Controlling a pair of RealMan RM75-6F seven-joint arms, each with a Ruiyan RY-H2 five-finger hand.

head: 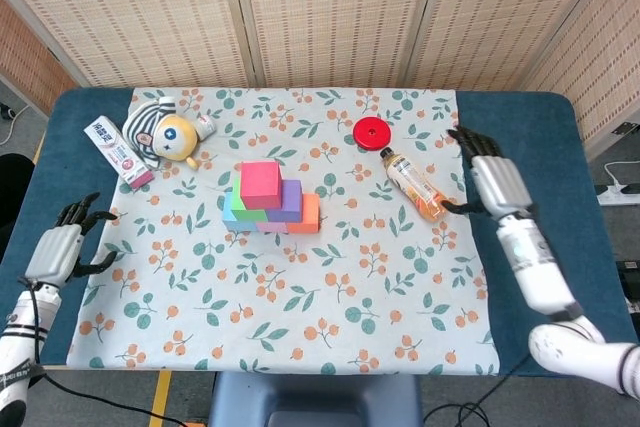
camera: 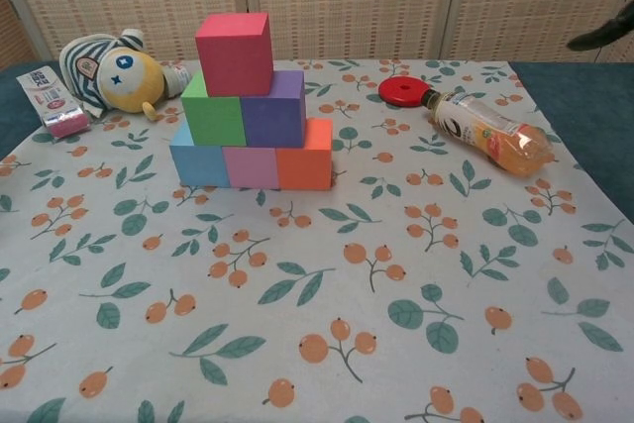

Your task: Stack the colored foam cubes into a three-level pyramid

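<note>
Chest view: matte square-edged foam cubes [camera: 250, 106] stacked 3-2-1.

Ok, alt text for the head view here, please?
A finished three-level pyramid of foam cubes stands mid-table on a floral cloth, pink cube on top. The left hand and right hand sit open at the table's edges, holding nothing.

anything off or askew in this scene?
The bottle lies on its side right of the pyramid, with no spill visible. The pink top cube sits slightly left of centre on the green and purple cubes. Otherwise nothing stands out.
</note>
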